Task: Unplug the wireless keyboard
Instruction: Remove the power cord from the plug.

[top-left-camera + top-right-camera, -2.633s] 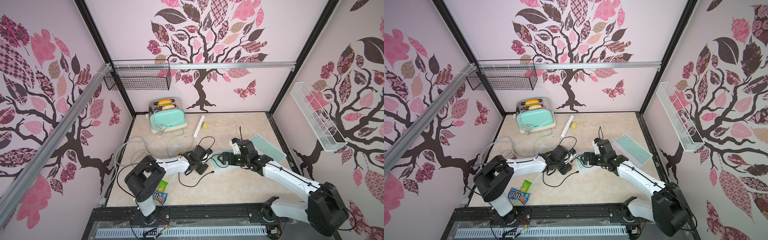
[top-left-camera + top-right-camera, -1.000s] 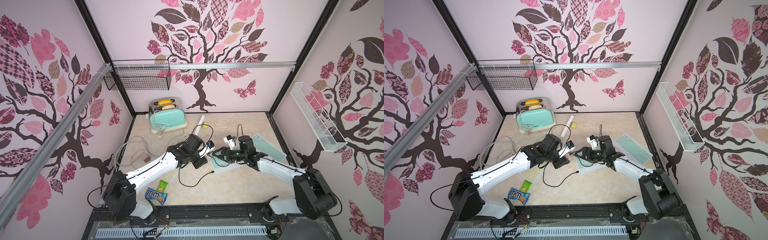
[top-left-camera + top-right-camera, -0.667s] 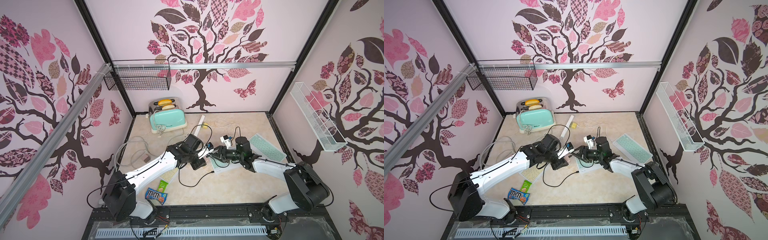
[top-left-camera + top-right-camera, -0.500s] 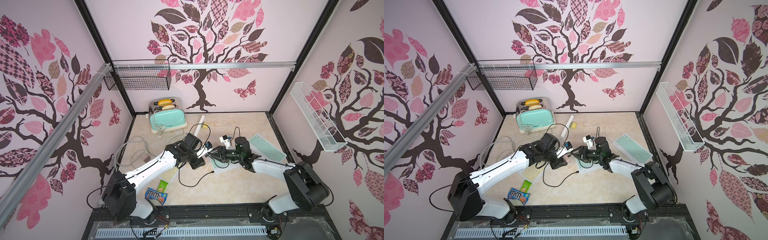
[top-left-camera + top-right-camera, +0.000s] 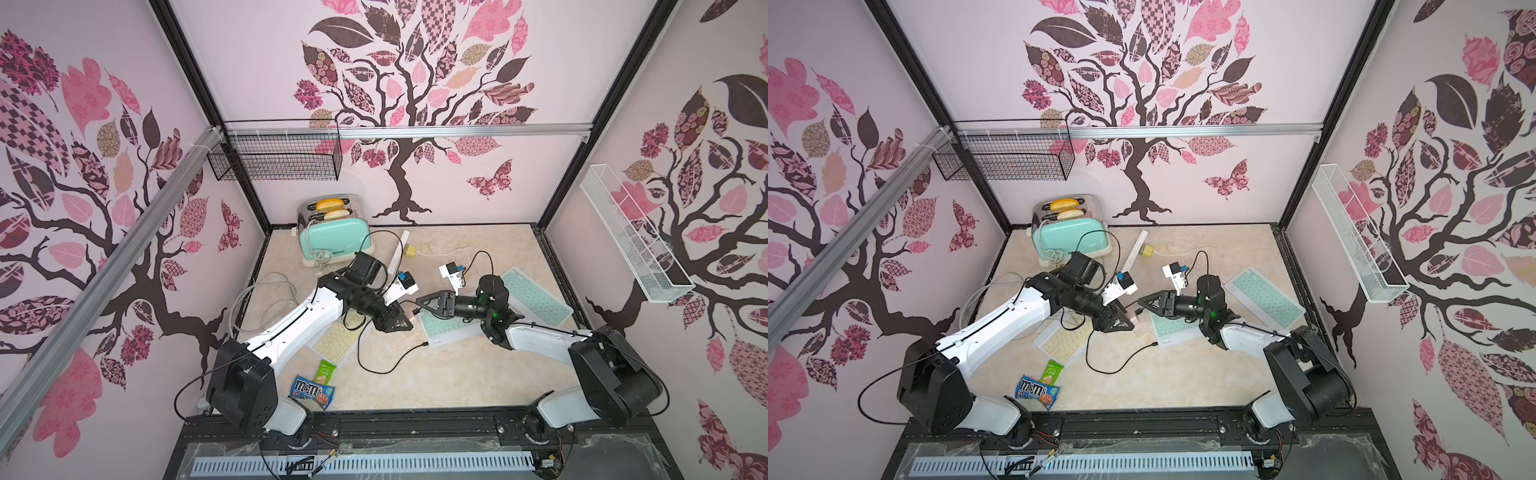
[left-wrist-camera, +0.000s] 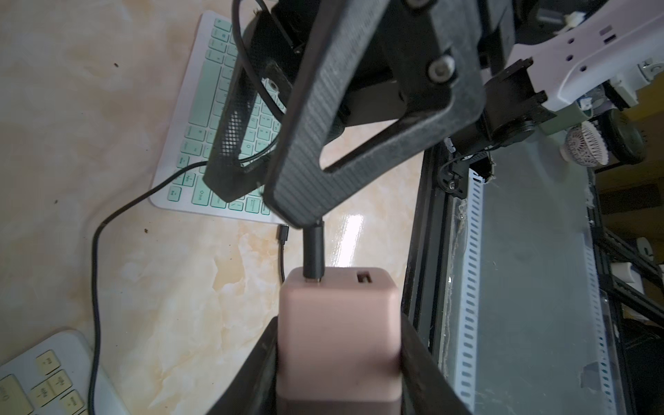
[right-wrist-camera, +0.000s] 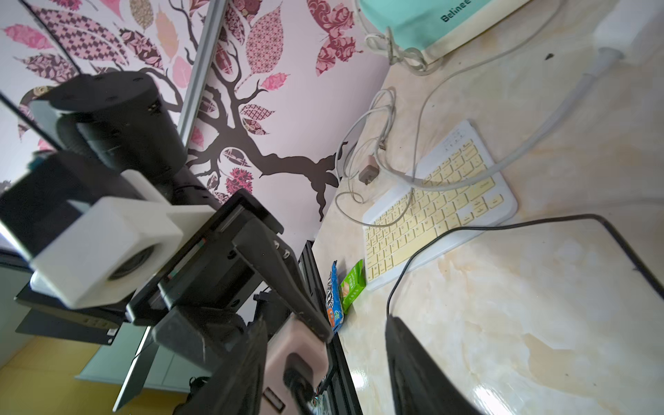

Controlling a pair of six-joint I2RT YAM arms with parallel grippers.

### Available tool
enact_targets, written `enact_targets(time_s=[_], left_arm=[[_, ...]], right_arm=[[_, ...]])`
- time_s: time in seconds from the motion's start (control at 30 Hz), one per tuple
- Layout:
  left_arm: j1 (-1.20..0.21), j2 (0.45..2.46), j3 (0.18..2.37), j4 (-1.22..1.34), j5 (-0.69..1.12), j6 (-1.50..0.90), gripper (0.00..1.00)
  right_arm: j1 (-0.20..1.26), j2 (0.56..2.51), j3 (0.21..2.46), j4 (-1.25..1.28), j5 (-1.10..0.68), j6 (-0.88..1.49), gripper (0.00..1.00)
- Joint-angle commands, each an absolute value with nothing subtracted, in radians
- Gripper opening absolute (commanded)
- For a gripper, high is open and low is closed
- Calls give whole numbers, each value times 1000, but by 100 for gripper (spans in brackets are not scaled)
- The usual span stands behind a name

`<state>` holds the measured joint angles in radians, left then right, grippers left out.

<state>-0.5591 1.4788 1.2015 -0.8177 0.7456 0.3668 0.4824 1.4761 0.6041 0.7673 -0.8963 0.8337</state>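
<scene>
Left wrist view: pink charger (image 6: pixel 339 323) gripped, black plug (image 6: pixel 313 251) seated in it

Readable in the right wrist view: "Belinee" on the mint toaster (image 7: pixel 413 18). Readable in both top views: "m&m's" on the blue candy bag (image 5: pixel 312 390) (image 5: pixel 1038 390). Lettering on the green packet (image 5: pixel 325 371) too small to make out.

Counted: three keyboards, namely the mint wireless keyboard (image 5: pixel 440 332) mid-table, a second mint keyboard (image 5: pixel 534 297) near it further right, and a yellow keyboard (image 5: pixel 336 340) on the left side. Two pink chargers, the spare charger (image 7: pixel 368 175) lying among white cables (image 7: pixel 584 86). Two snack packs. One black cable (image 6: pixel 95 273), its other end (image 6: pixel 283 233) plugged into the edge of the wireless keyboard.

Left gripper (image 5: pixel 397 323) clenched on the pink charger. Right gripper (image 5: pixel 420 304) with jaws apart, straddling the black plug, not pinching it.
</scene>
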Motion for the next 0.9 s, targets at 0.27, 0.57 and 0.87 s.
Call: enact_targets(time_s=[0.27,0.57,0.87], left_arm=[[-517,1525,1259,-865,915,390,0],[-481,1543,1273,-864,1000,387,0],[-474,1570,1284,-867,1048,383,0]], right_arm=[[510,1526,567,1052,-971,909,45],[528,1561,547,1141,-928,976,35],[557,1614,557,1240,-901,1056,10]])
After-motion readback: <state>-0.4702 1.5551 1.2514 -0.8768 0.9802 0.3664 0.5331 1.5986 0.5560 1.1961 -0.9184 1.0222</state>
